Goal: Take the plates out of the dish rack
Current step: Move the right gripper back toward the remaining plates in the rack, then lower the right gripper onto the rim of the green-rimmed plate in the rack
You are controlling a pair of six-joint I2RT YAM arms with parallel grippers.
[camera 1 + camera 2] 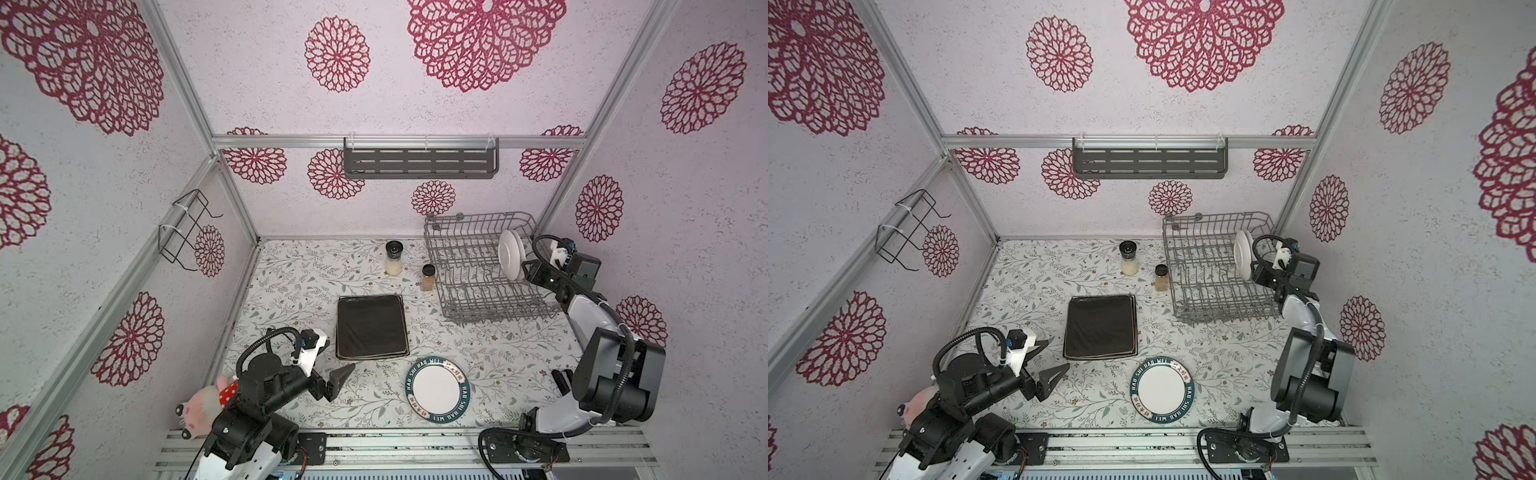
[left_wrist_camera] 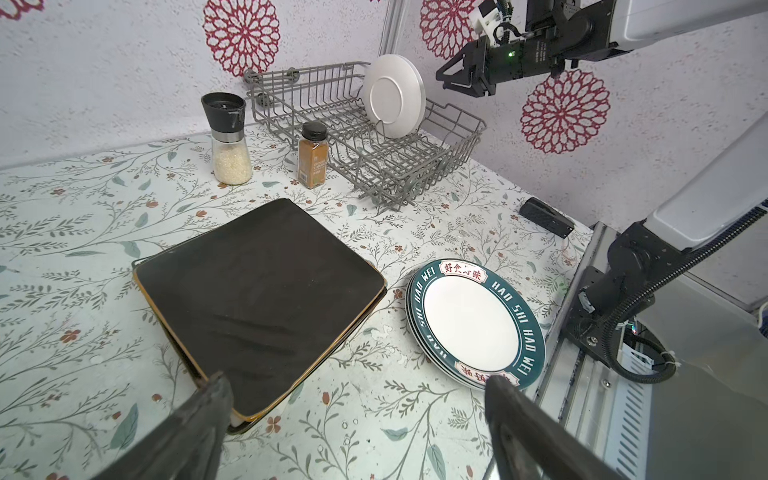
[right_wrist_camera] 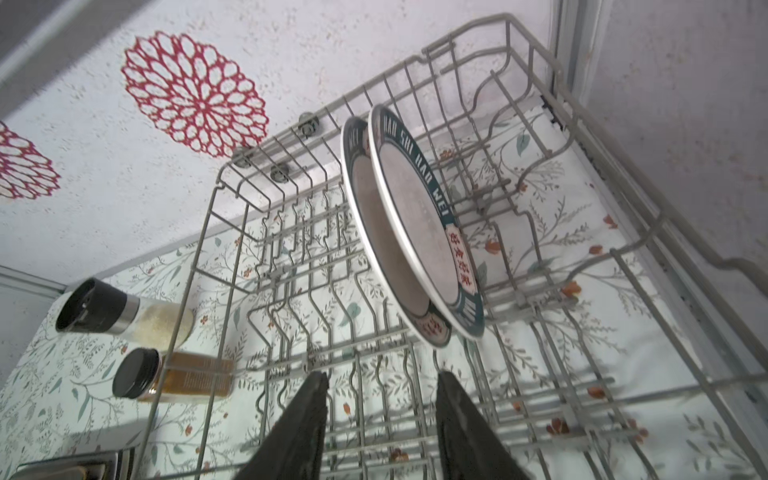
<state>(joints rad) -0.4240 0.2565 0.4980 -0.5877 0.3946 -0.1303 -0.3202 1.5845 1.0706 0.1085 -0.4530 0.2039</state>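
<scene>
The floral table [image 1: 291, 282] lies open from 9 o'clock to centre. The dish rack [image 1: 469, 222] fills the 2 o'clock corner. Two racked plates [image 3: 415, 216] stand on edge at its 3 o'clock side, discs running 12 to 6, faces toward 3. The square plates [image 1: 371, 326], perhaps three, are stacked at centre, with the round plates [image 1: 436, 388] at 6. The right gripper [image 3: 382, 376], half-open and empty, sits just short of the racked plates. The left gripper [image 2: 355, 380] gapes wide, empty, at 7.

Black joints, white shells on left arm [image 1: 266, 386] and right arm [image 1: 590, 311]; ribbed black hoses [image 2: 706, 251]; white wrist mounts [image 1: 311, 349]; dark wedge fingers [image 2: 523, 424]; small green light [image 2: 510, 53]; screwed black base plates [image 1: 314, 446].
</scene>
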